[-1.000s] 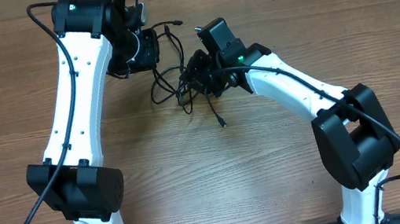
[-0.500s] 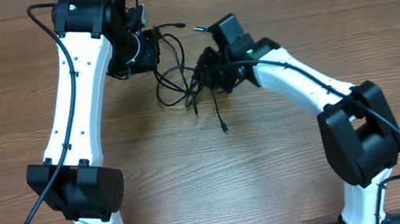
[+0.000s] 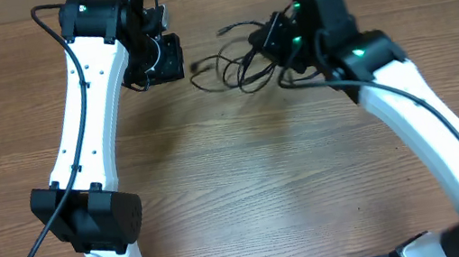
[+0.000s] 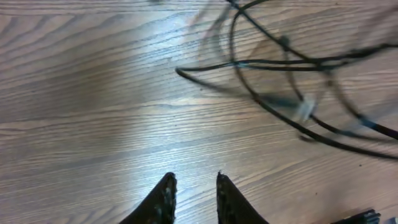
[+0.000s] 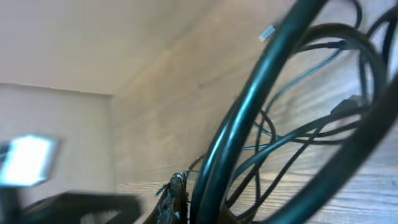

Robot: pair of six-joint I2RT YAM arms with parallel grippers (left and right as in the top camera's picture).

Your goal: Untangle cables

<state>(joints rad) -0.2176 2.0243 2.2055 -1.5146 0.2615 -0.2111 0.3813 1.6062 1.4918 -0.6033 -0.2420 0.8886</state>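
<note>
Cables [image 3: 230,59] sit clamped in the right tool [image 3: 279,42]; the left tool [image 4: 193,188] stands slightly apart.

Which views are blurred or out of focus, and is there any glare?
Overhead: evenly lit, cables motion-blurred near the right tool. Left wrist: cables motion-smeared at the upper right, pale sheen on the table. Right wrist: cables against the lens, thick and defocused; a blown-out blur at lower left.
</note>
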